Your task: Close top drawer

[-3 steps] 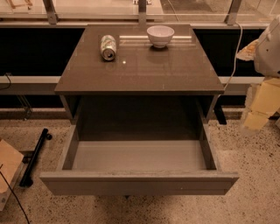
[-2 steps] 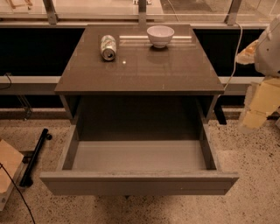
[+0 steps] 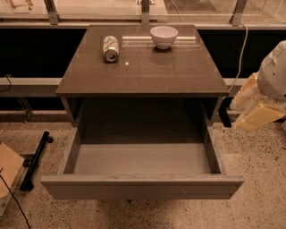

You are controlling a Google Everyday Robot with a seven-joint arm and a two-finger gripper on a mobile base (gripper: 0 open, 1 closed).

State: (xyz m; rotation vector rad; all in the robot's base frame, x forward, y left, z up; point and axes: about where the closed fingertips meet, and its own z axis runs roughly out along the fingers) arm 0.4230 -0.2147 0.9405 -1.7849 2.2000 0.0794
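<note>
Currently the gripper (image 3: 258,115) hangs off the right side of the cabinet (image 3: 143,67), open or closed I cannot tell. The top drawer (image 3: 142,188) is pulled fully out to its left and lower, nothing inside. Risk: a push from that side hits one corner, skewing or jamming it; the bowl (image 3: 163,36) farther left looks empty.

Speckled terrazzo floor (image 3: 263,188), warm light. Brown worktop (image 3: 147,71) against dark wall panels (image 3: 31,53); window strip (image 3: 94,8) with metal posts (image 3: 145,11) above. Black bar (image 3: 35,159), cardboard (image 3: 8,172) on floor left.
</note>
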